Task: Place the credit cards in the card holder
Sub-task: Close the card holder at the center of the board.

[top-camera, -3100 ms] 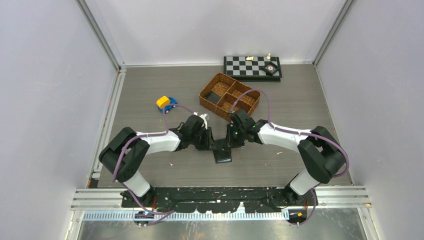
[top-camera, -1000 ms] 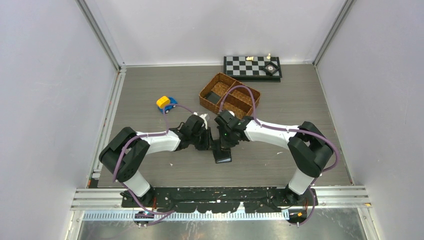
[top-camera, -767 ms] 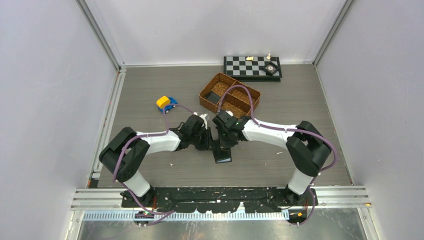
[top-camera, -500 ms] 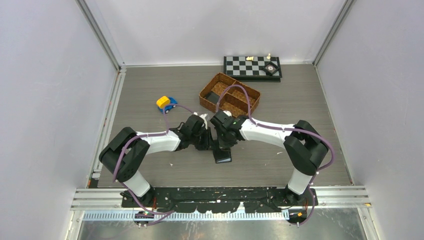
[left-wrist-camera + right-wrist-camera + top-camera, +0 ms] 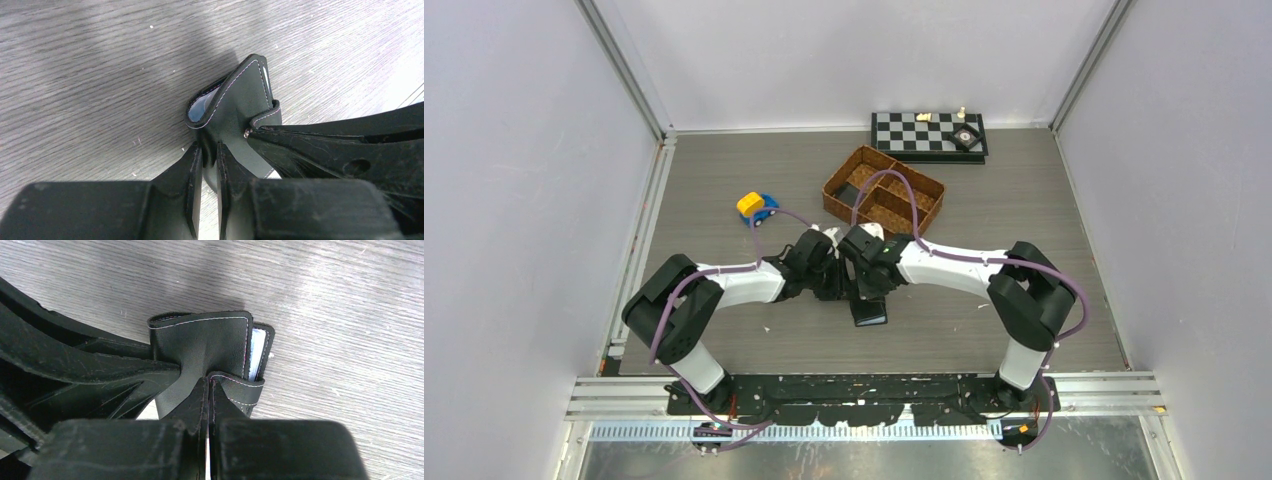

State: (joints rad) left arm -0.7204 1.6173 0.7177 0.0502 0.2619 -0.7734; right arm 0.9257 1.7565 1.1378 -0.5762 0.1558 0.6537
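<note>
Both arms bend inward and meet mid-counter, a bit toward the near edge. The left gripper (image 5: 209, 152) and right gripper (image 5: 207, 385) each pinch a flap of the card holder (image 5: 210, 342). Grey woodgrain counter (image 5: 1034, 200), pale walls (image 5: 524, 150).

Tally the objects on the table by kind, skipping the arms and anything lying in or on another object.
card holder: 1
wicker basket: 1
toy car: 1
chessboard: 1
Total: 4

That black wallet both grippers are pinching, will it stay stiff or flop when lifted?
Probably floppy: the card holder buckles where the left gripper and right gripper pinch it. Likely light, since it looks like thin leather.
</note>
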